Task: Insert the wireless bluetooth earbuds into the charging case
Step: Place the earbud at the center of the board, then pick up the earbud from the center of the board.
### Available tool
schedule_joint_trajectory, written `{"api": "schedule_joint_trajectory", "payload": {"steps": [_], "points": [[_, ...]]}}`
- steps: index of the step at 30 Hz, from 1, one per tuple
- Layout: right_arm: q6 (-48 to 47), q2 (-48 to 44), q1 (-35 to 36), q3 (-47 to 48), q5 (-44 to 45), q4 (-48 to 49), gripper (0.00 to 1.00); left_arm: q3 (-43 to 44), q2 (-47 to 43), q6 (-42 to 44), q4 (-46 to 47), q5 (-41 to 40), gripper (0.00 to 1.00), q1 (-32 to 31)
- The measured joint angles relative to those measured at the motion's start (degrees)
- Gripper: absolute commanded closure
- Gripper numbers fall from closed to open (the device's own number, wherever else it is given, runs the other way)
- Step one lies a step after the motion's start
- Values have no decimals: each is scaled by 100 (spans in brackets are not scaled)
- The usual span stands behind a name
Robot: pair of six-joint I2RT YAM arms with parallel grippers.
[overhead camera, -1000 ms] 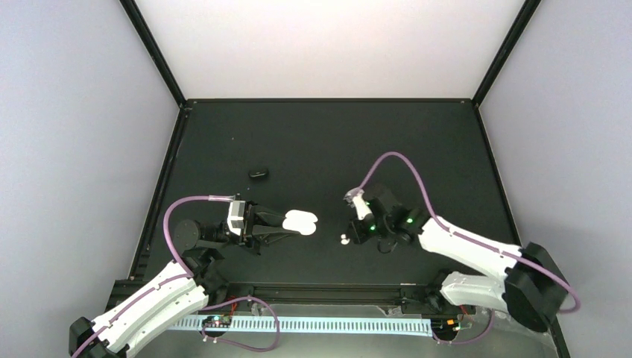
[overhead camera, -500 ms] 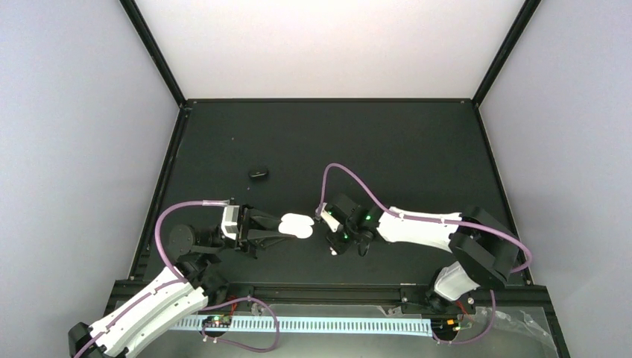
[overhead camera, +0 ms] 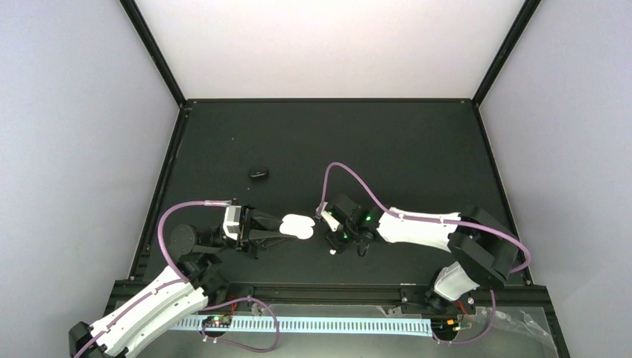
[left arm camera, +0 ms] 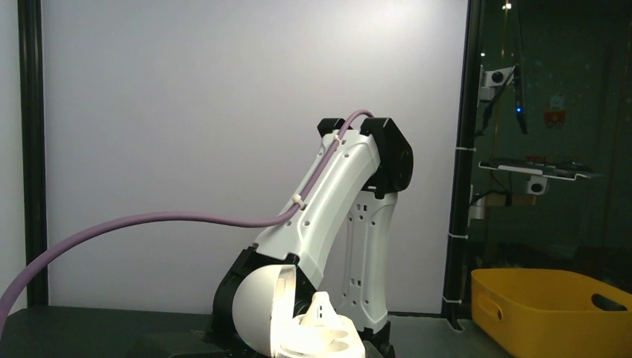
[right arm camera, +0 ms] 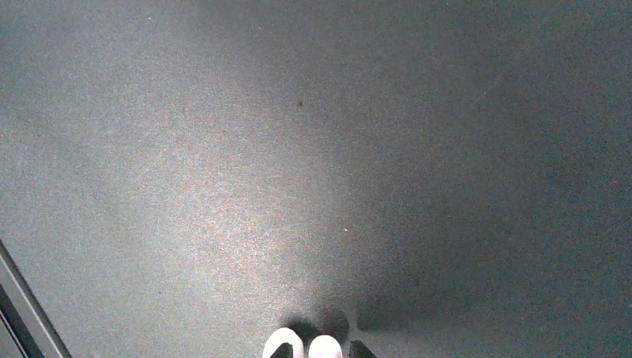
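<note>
My left gripper [overhead camera: 282, 227] is shut on the open white charging case [overhead camera: 297, 225]. In the left wrist view the case [left arm camera: 317, 337] stands with its lid [left arm camera: 257, 306] up, and no earbud is in its base. My right gripper [overhead camera: 339, 242] points down, just right of the case. Two white earbuds [overhead camera: 333, 252] lie on the mat under it. In the right wrist view the left bud [right arm camera: 282, 344] and the right bud [right arm camera: 325, 346] show at the bottom edge. The right gripper [right arm camera: 326, 350] is open, with the right bud between its fingertips. No black buds are identifiable.
A small black object [overhead camera: 258, 174] lies on the black mat at the back left. The table's front rail [overhead camera: 328, 289] runs close in front of both grippers. In the left wrist view the right arm [left arm camera: 343, 209] stands just behind the case, and a yellow bin [left arm camera: 551, 313] is beyond the table.
My right arm has stretched out to the left, and its gripper has come down over the white buds. My left gripper has shifted slightly left with the case.
</note>
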Motion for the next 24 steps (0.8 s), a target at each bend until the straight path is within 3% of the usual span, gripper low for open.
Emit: {"api": "schedule_joint_trajectory", "payload": {"steps": [9,24], "points": [[776,-715,-24,-293,184,72,70,0,0,2,-2,0,98,-2],[3722,-2232,-527,-1156,616,256,68,-2,0,-2,-2,-46,98,-4]]}}
